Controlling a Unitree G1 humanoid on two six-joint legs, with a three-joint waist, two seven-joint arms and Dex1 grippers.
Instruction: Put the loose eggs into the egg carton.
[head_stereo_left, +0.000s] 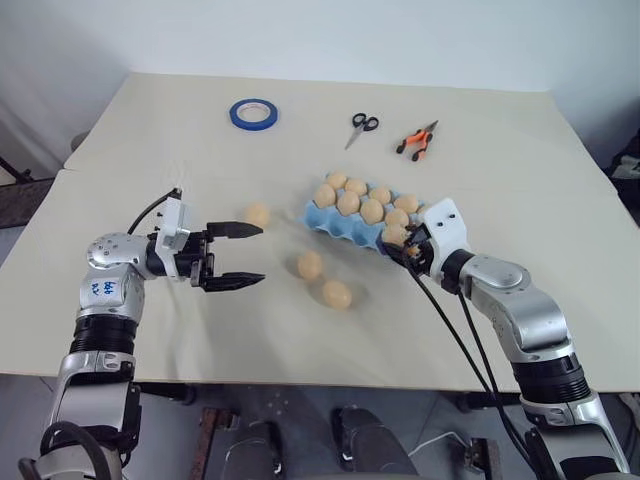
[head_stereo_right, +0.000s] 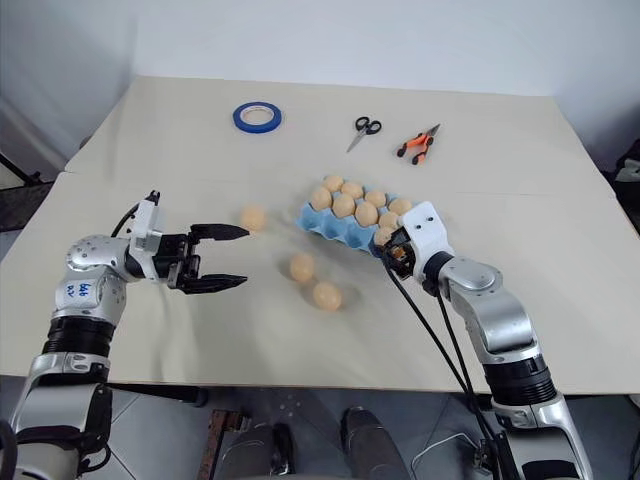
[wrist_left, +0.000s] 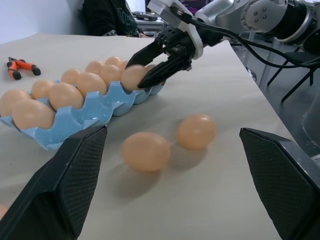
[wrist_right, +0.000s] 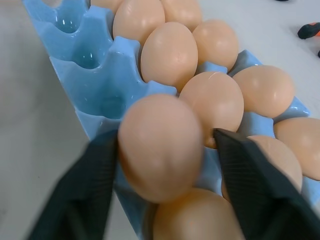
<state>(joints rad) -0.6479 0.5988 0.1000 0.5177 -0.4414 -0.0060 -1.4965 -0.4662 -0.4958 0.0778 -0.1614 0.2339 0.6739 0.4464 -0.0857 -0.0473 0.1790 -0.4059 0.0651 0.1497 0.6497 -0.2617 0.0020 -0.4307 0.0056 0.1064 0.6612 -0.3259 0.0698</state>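
Three loose eggs lie on the table: one (head_stereo_left: 258, 214) left of the egg carton (head_stereo_left: 320, 222), two more (head_stereo_left: 310, 265) (head_stereo_left: 336, 294) in front of it. The light blue carton holds several tan eggs. My right gripper (head_stereo_left: 398, 240) is at the carton's near right end, its fingers open on either side of an egg (wrist_right: 160, 145) that sits over the cup next to the end one; a thin gap shows beside one finger (wrist_right: 250, 185). My left gripper (head_stereo_left: 258, 254) hovers open and empty left of the loose eggs, pointing toward them.
At the back of the table lie a blue tape roll (head_stereo_left: 253, 113), scissors (head_stereo_left: 362, 125) and orange-handled pliers (head_stereo_left: 418, 140). The table's front edge (head_stereo_left: 300, 378) runs just below both arms.
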